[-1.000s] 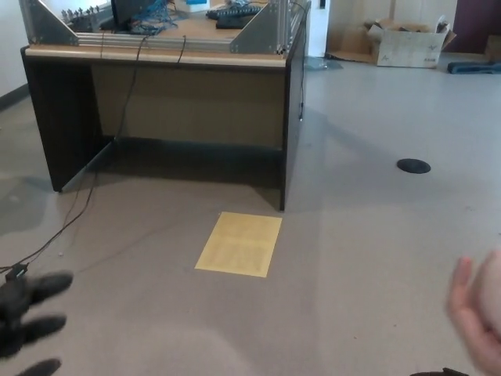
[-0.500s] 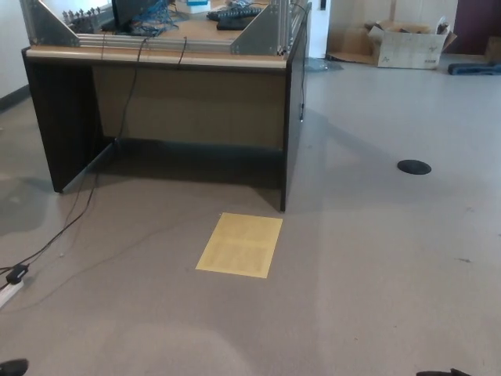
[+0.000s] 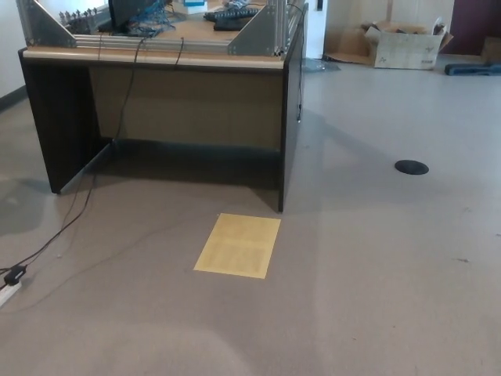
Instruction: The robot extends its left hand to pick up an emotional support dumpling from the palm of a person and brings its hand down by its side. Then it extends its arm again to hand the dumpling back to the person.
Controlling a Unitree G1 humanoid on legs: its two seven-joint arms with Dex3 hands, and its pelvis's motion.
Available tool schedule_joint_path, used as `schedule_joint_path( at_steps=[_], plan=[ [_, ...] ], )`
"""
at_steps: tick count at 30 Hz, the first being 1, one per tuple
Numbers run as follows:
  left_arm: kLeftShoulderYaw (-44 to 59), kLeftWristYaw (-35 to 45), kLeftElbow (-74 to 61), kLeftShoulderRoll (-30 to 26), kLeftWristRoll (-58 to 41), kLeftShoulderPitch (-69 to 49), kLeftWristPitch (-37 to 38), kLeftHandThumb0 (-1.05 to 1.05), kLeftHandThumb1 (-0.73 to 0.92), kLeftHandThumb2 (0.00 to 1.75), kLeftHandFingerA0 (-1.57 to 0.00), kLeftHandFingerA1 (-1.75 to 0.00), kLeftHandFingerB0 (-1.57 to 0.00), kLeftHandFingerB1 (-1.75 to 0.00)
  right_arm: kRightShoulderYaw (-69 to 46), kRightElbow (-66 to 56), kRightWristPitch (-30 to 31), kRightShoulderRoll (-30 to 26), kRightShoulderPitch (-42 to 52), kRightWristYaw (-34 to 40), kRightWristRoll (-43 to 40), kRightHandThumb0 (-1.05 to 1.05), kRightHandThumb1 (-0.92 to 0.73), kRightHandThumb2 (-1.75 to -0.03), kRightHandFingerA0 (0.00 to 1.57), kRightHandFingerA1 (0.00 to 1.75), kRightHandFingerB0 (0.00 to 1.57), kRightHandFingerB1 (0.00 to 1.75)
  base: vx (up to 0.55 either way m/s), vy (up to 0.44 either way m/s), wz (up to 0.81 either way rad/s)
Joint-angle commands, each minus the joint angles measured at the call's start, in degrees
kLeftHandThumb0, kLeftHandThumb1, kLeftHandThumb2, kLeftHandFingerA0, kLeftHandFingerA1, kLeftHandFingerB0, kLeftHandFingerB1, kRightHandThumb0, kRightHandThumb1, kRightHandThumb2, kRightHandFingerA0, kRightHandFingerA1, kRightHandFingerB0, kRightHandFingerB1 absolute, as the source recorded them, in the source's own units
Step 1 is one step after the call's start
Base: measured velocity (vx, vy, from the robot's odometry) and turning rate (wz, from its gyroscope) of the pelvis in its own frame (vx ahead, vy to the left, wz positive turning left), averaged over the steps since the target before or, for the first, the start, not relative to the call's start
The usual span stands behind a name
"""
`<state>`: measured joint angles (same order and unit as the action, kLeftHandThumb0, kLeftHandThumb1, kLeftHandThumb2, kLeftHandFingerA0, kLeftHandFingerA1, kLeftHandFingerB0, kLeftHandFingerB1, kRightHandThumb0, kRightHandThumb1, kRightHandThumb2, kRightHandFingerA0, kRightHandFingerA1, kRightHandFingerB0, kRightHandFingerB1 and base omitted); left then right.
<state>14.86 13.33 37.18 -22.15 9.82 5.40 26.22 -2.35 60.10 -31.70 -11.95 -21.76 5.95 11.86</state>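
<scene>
Since a second ago you've lost both hands from the head view: the robot's black left hand that sat low at the left edge has dropped out of the picture, and the person's hand at the right edge is gone too. Neither robot hand shows, so you can't tell whether the fingers are spread or closed, and you can't see the dumpling anywhere either.

What you do see, biggest first: grey floor (image 3: 376, 298) across most of the view. Dark desk (image 3: 168, 102) at the back with metal framing (image 3: 258, 31) and cables on top. Cardboard box (image 3: 403, 43) far back right. Yellow sheet (image 3: 238, 245) flat on the floor just in front of the desk. Black cable (image 3: 74, 215) trailing from the desk to a plug (image 3: 11, 276) at the left edge. Round black floor cap (image 3: 411, 167) well to the right.
</scene>
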Motion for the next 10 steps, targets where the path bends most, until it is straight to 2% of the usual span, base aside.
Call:
schedule_joint_path(
  at_steps=[1, 3, 4, 6, 7, 10],
  plan=[
    [-2.46, -7.20, 1.51, -2.73, 3.95, 0.77, 3.96, -0.36, 0.55, 0.63, -0.32, -0.40, -0.27, -0.35, -0.60, -0.26, -0.90, -0.77, -0.14, 0.56, -1.35, -0.39, -0.70, -0.61, 0.79, 0.50, 0.49, 0.37, 0.00, 0.000, 0.00],
    [-3.07, -7.72, 1.90, -3.05, 3.84, 1.01, 4.12, -0.36, 0.55, 0.63, -0.32, -0.40, -0.27, -0.35, -0.67, -0.25, -0.98, -0.77, -0.26, 0.48, -1.44, -0.39, -0.70, -0.61, 0.79, 0.50, 0.49, 0.37, 0.00, 0.000, 0.00],
    [-3.89, -8.13, 2.14, -3.59, 4.62, 1.22, 3.98, -0.20, 0.45, 0.94, -0.15, -0.51, -0.11, -0.50, -0.66, -0.31, -0.82, -0.84, -0.30, 0.46, -1.44, -0.40, -0.70, -0.61, 0.79, 0.49, 0.49, 0.37, 0.00, 0.000, 0.00],
    [-5.12, -8.74, 2.51, -4.42, 5.79, 1.53, 3.75, -0.20, 0.45, 0.94, -0.15, -0.51, -0.11, -0.50, -0.64, -0.40, -0.60, -0.96, -0.35, 0.44, -1.44, -0.40, -0.70, -0.61, 0.79, 0.49, 0.49, 0.37, 0.00, 0.000, 0.00],
    [-5.94, -9.51, 2.45, -4.85, 6.62, 1.70, 3.40, -0.38, 0.57, 0.57, -0.32, -0.36, -0.25, -0.31, -0.60, -0.71, -0.11, -1.03, -0.37, 0.49, -1.40, -0.42, -0.71, -0.62, 0.79, 0.48, 0.48, 0.37, 0.00, 0.000, 0.00],
    [-6.80, -10.25, 2.60, -5.29, 6.75, 1.81, 3.29, -0.38, 0.57, 0.57, -0.32, -0.36, -0.25, -0.31, -0.57, -0.87, 0.12, -1.07, -0.37, 0.51, -1.41, -0.42, -0.71, -0.62, 0.79, 0.48, 0.48, 0.37, 0.00, 0.000, 0.00]
  ],
)
